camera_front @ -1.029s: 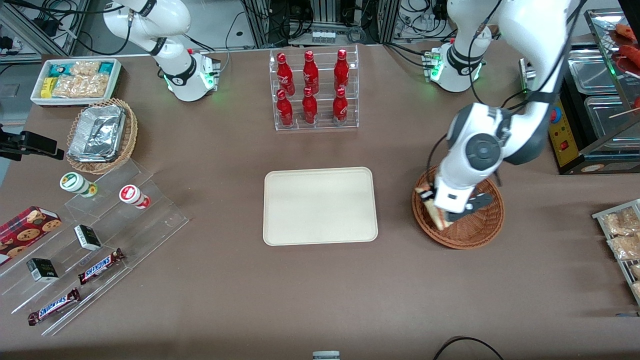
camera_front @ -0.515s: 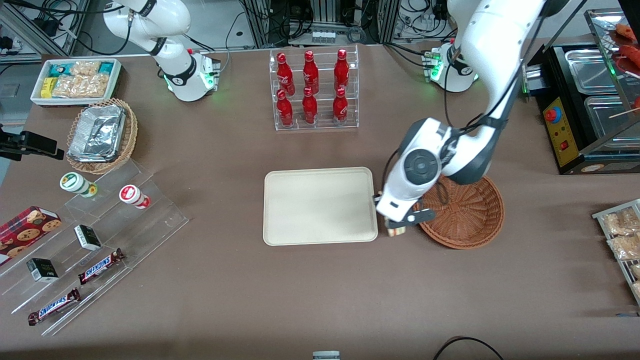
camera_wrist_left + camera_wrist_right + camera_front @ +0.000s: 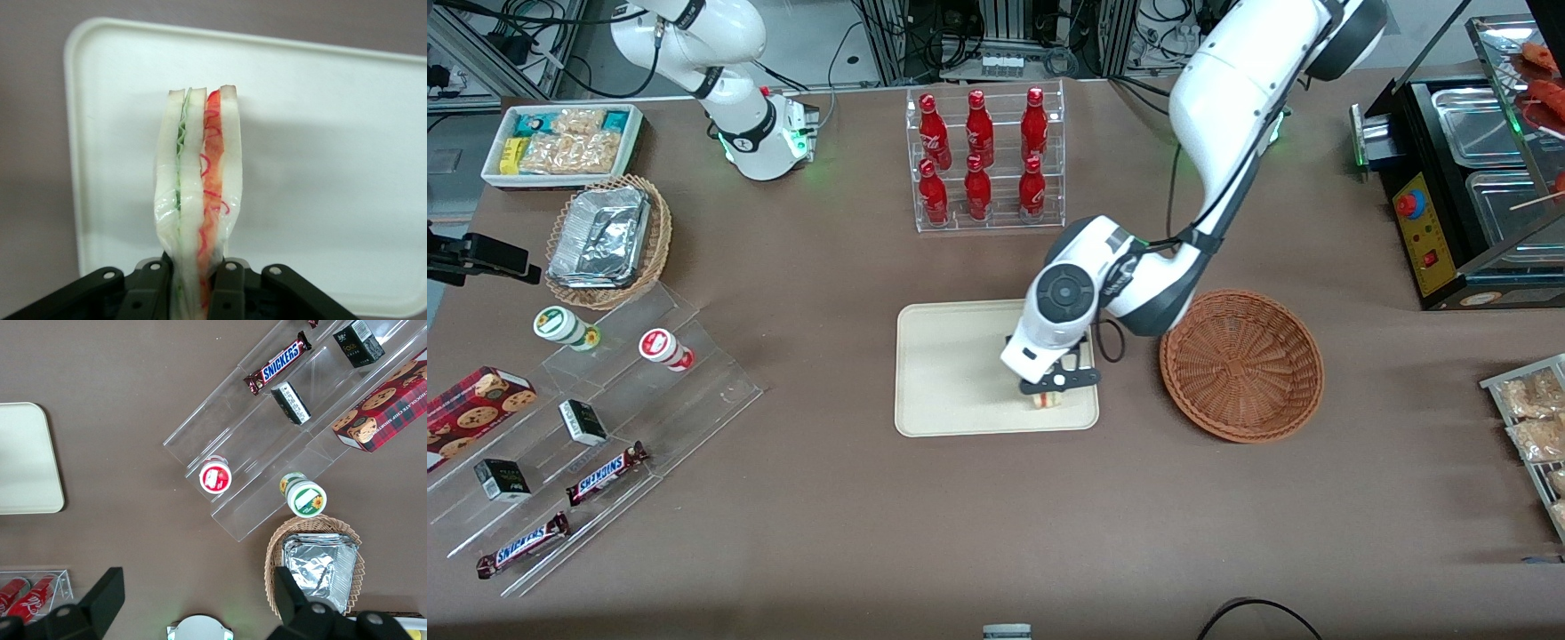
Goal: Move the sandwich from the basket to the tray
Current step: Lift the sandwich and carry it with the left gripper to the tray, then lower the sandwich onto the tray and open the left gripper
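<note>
Front view: the gripper point(image 3: 1051, 388) hangs over the tray point(image 3: 951, 373), near the corner closest to the empty basket point(image 3: 1240, 364), pinching the sandwich point(image 3: 1047, 399). Snickers bars point(image 3: 606, 472) lie on an acrylic stand.

Left wrist view: both fingers point(image 3: 152, 288) squeeze the sandwich point(image 3: 198, 200) upright, its cut edge showing, above the tray point(image 3: 333, 147)

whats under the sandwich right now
The cream tray lies under the sandwich, which the claw grips by its end. Whether the sandwich touches the tray cannot be seen. The basket is empty.
</note>
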